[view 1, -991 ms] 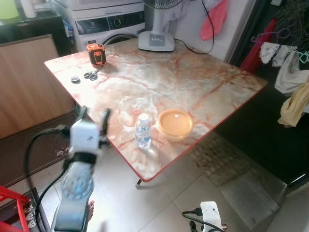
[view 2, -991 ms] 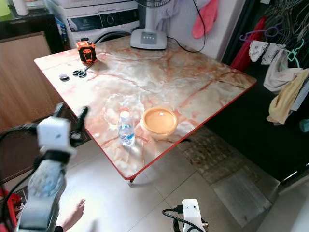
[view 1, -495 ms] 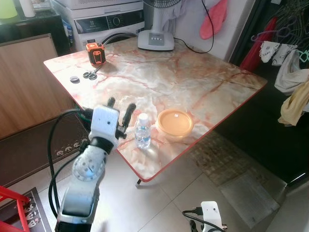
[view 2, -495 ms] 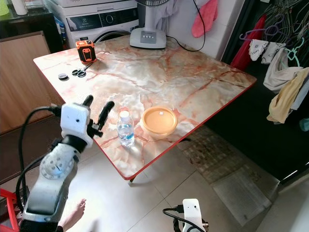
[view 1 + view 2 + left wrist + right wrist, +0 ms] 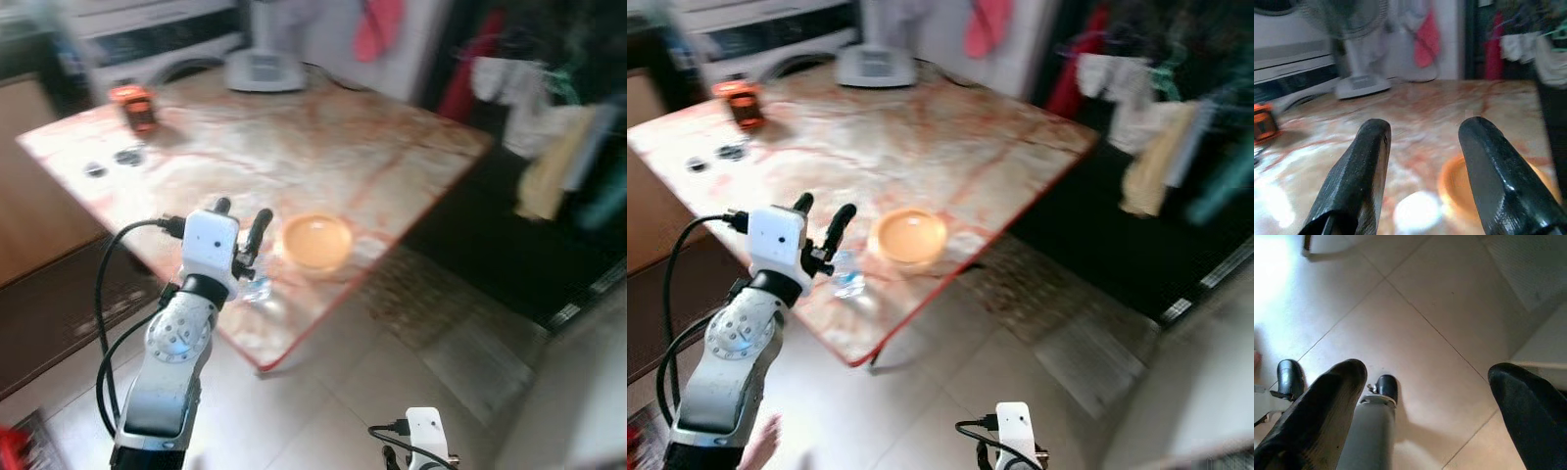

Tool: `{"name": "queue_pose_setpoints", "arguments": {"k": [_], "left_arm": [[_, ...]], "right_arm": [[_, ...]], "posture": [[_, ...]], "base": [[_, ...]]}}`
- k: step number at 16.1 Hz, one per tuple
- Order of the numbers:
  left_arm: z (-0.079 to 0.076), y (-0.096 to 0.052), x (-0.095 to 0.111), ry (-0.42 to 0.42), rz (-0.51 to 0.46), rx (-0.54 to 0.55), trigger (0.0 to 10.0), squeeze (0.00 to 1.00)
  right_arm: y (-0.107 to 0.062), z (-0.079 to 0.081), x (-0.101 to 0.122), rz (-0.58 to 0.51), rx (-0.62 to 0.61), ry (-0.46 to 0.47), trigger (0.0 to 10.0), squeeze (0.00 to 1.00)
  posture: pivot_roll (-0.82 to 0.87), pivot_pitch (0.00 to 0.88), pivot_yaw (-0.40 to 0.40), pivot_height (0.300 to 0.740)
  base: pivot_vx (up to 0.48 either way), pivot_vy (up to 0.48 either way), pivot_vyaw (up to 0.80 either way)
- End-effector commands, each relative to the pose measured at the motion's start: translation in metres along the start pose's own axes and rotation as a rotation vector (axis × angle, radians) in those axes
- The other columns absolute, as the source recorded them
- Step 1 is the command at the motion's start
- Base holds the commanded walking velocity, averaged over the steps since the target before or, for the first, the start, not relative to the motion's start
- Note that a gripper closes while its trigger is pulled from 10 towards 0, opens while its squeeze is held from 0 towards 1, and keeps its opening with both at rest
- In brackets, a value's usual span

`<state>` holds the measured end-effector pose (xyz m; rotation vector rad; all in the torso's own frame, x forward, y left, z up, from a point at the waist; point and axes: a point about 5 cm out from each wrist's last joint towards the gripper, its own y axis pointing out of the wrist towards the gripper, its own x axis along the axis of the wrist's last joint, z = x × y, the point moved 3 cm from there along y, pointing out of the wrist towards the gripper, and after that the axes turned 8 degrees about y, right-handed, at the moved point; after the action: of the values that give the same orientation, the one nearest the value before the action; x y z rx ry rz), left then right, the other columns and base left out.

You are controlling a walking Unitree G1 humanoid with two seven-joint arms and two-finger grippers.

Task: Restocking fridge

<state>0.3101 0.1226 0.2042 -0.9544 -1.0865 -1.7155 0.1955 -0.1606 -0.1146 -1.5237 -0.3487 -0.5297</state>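
- A laundry corner with a tiled floor [image 5: 950, 372], and a marble-patterned table [image 5: 323, 147] set cornerwise to the robot; the head views are blurred
- Nearest, the right gripper [image 5: 1425, 416] hangs idle over the floor, fingers spread and empty
- At the table's near edge the left gripper [image 5: 240, 217] is raised, fingers parted and holding nothing
- The water bottle [image 5: 846, 275] stands just beyond those fingers, near the table's near edge, not yet gripped
- Just beside it sits an orange lidded bowl [image 5: 316, 241]
- By the far left corner lies an orange box [image 5: 132, 105]; a fan base [image 5: 257, 70] stands at the far edge, before a washing machine [image 5: 754, 44]
- Restocking has barely begun, I judge: grasp, carry and fridge all remain
- Against half a second ago the whole scene has shifted, so the camera moved; the gripper now overlaps the bottle instead of standing beside it
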Motion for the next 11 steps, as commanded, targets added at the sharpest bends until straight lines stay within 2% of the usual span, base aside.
{"name": "queue_pose_setpoints", "arguments": {"k": [1,8,11], "left_arm": [[-0.004,0.001,0.002,-0.005,0.001,-0.016,10.0,0.00],[-0.001,0.004,0.010,-0.022,-0.023,-0.008,10.0,0.00],[-0.003,0.005,0.014,-0.027,-0.033,-0.006,10.0,0.00]], "right_arm": [[0.000,-0.002,-0.005,0.017,-0.008,0.005,10.0,0.00],[0.000,-0.001,-0.004,0.012,-0.008,0.000,10.0,0.00],[0.000,-0.002,-0.004,0.008,-0.012,0.008,10.0,0.00]], "posture": [[-0.04,0.032,-0.060,0.740],[-0.03,0.020,-0.058,0.740],[-0.03,0.024,-0.061,0.740]], "base": [[0.000,0.000,-0.78],[0.000,0.000,-0.74],[0.000,0.000,0.00]]}}
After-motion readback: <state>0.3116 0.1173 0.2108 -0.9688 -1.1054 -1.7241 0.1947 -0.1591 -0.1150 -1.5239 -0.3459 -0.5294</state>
